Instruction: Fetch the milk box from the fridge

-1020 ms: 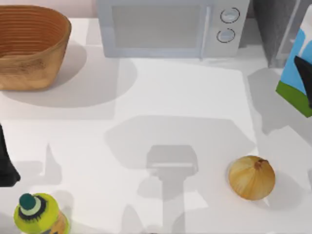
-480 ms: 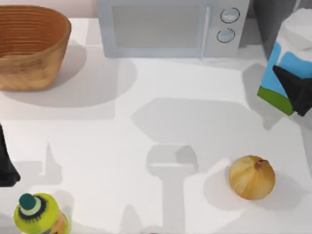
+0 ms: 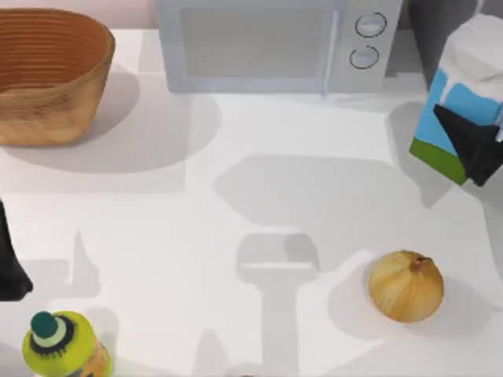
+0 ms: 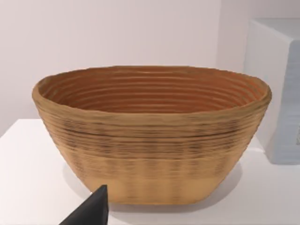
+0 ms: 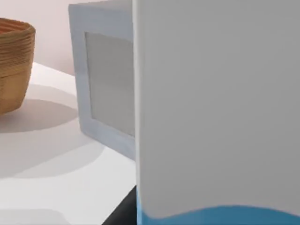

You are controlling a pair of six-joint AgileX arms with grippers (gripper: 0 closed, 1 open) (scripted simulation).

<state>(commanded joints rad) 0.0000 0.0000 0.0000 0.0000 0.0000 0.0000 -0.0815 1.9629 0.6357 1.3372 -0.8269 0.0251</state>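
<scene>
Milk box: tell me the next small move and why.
Probably carry the milk box a little further toward the table's middle, then lower it. The right hand grips it tilted in the air at the right edge, beside the microwave, with bare table above the onion.

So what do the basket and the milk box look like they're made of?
Basket: apparently woven wicker or coiled fibre, matte tan, judging by its ridged horizontal bands. Milk box, held by the right gripper: probably coated paperboard, smooth, with flat printed white, blue and green panels and a folded gable top.
</scene>
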